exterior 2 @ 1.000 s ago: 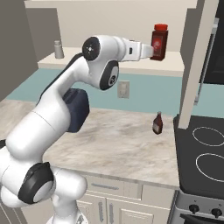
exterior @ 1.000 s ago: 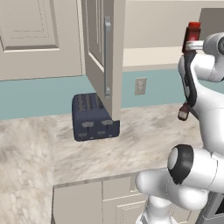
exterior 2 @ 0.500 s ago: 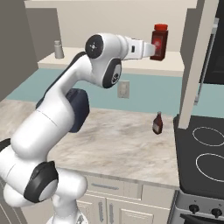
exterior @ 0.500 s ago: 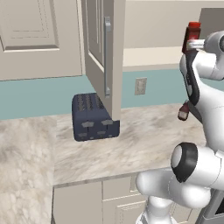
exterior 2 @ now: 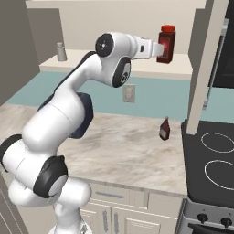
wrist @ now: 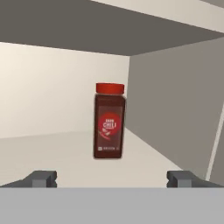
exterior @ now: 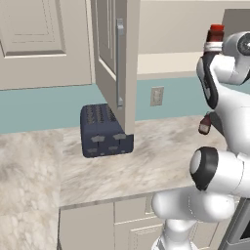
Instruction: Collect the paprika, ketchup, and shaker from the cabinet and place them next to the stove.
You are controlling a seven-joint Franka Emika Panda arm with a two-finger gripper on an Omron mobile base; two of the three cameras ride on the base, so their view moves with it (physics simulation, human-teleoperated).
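Note:
The paprika (wrist: pixel 109 122), a dark red jar with a red lid, stands upright on the cream shelf of the cabinet (exterior 2: pixel 137 67). My gripper (wrist: pixel 112 179) is open and level with the jar, which stands a little ahead of the fingertips (wrist: pixel 43 178), centred between them. From the right base the gripper (exterior 2: pixel 157 48) reaches in from the left, right beside the paprika (exterior 2: pixel 167 43). The shaker (exterior 2: pixel 60 51) stands far left on the same shelf. The ketchup (exterior 2: pixel 165 129) stands on the counter just left of the stove (exterior 2: pixel 212 157).
The cabinet's open door (exterior: pixel 110 53) with its silver handle (exterior: pixel 119 63) hangs over a dark blue toaster (exterior: pixel 105 131) on the marble counter (exterior: pixel 161 156). The ketchup (exterior: pixel 205 123) peeks out behind my arm. A wall outlet (exterior 2: pixel 129 94) sits on the teal backsplash.
My arm has pushed the open gripper a little further along the shelf toward the paprika. The jar, the ketchup and the shaker have not moved.

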